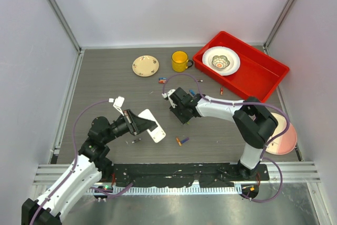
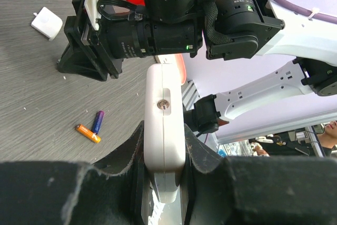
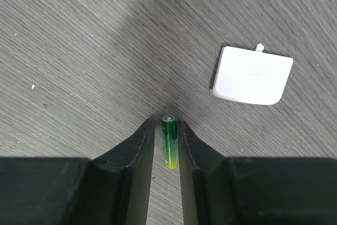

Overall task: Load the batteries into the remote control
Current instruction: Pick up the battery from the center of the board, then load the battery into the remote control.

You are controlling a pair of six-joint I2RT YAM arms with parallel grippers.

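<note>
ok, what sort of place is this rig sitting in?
Likely a lab robot test cell, not a home: grey table boxed in by white panels on aluminium posts, left arm and right arm bolted at its near edge, props strewn about: mug, red tray, batteries.

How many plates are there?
3. A cream plate sits left of the mug, a white plate lies in the red tray, and a pink plate is on the right, partly behind the right arm.
</note>
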